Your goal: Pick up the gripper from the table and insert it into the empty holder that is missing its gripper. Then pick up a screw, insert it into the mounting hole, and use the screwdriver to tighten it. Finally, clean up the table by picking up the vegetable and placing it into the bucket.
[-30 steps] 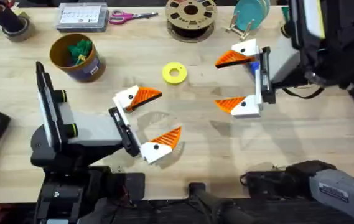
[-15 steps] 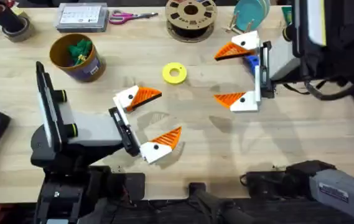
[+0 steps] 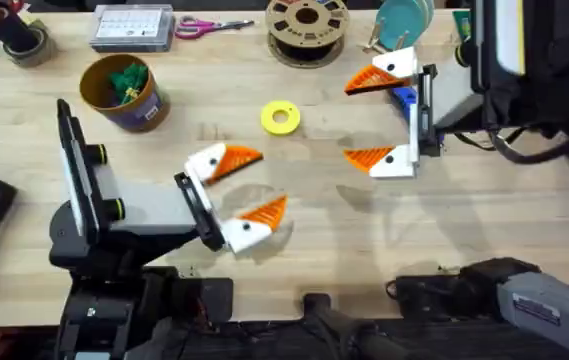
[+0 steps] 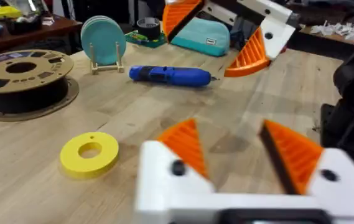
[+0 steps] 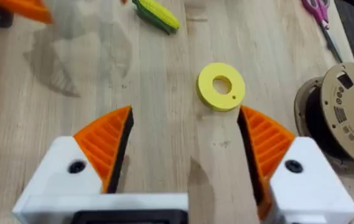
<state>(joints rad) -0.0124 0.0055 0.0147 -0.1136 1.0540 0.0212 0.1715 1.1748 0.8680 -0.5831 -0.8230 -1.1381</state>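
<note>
So, my left gripper (image 3: 234,195) hangs low over the table (image 3: 364,250) near its front middle, fingers spread apart, clamping nothing. My right gripper (image 3: 382,118) sits toward the far right, fingers also wide apart and empty. The bucket (image 3: 122,93) stands at the far left with green leafy stuff inside. The screwdriver (image 4: 169,75) lies flat beside my right gripper. The vegetable (image 5: 156,15) lies on bare wood, to the left of the yellow ring (image 3: 281,117).
</note>
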